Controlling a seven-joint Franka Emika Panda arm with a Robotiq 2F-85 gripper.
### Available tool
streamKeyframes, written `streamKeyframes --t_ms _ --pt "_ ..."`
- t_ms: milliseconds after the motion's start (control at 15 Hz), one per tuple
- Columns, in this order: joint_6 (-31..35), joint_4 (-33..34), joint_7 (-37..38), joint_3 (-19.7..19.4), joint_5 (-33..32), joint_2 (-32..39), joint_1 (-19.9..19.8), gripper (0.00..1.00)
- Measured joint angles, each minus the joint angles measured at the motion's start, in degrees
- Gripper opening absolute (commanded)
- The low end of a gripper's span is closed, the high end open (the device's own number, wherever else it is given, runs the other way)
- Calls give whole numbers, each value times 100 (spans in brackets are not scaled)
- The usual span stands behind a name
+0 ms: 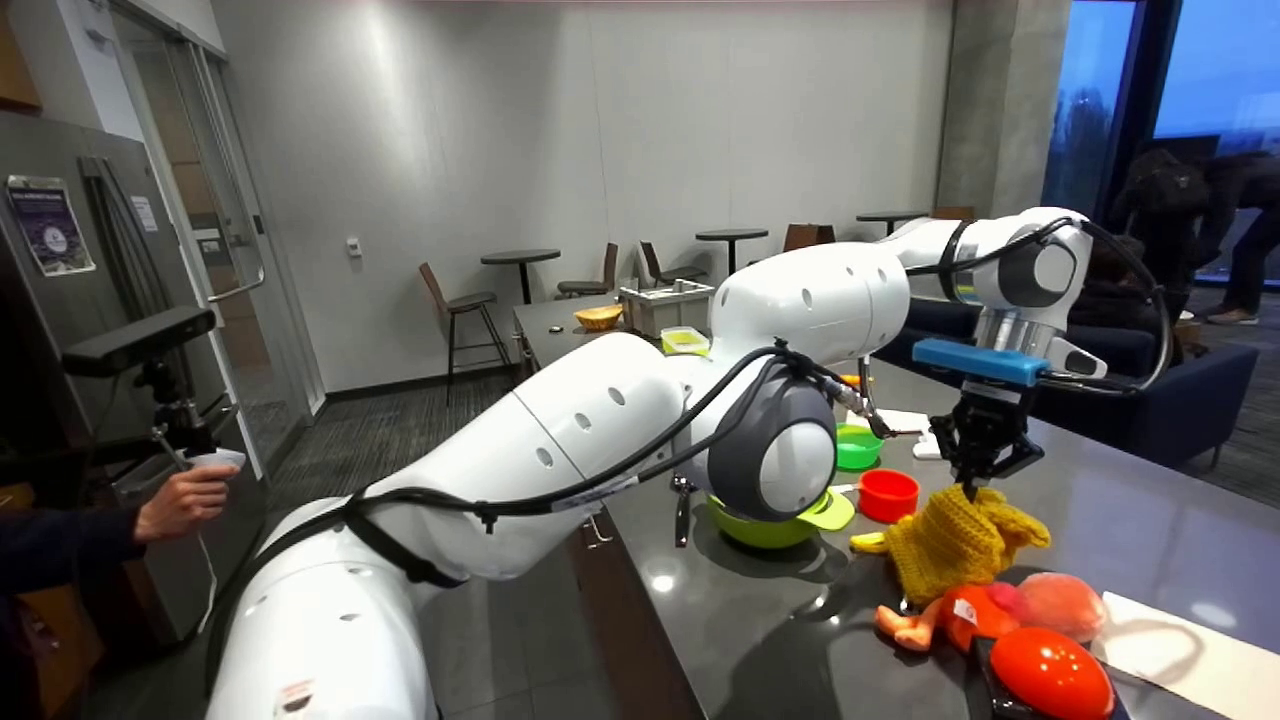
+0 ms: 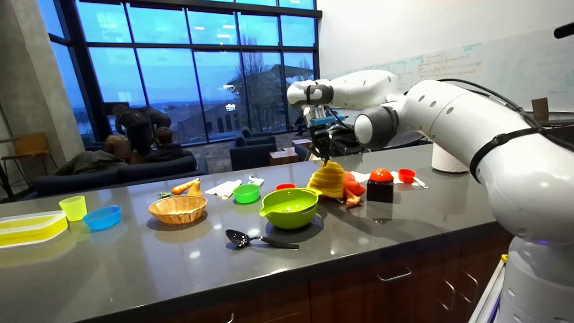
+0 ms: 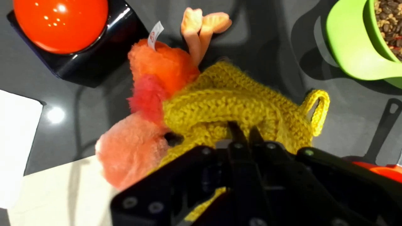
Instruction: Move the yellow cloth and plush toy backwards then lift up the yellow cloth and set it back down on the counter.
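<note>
Black pincer, almost closed, grips the yellow cloth well inside the worktop's edges, presumably for lifting.

I had my gripper pinched on the peak of the yellow cloth; I couldn't tell whether its lower edge touched the counter. The plush toy lay against the cloth's near side, with a glossy red dome on a black base nearer the camera and a pale sheet to the right. Left of the cloth stood a red cup and, partly hidden by my white arm, a lime-green bowl, with a green bowl farther off. Toward the counter's far end sat a grey crate.
</note>
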Motion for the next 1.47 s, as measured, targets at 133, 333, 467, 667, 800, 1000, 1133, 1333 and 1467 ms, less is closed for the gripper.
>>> streamKeyframes --t_ms 133,333,467,667,800,1000,1133,1333,1467 --pt "-177 124 -218 -17 -46 132 -37 31" --pt "-234 75 -412 -65 -59 177 -120 47" --pt "-340 176 -469 -89 -59 210 -172 61" --pt "-293 171 -431 -89 -59 174 -95 81" --pt "-272 171 -278 -82 -55 141 52 95" --pt "-478 374 -88 -88 -53 56 154 100" --pt "-504 402 121 -29 31 -100 175 100" --pt "-522 408 544 138 342 -350 178 100" --pt "-536 407 984 291 720 -519 94 100"
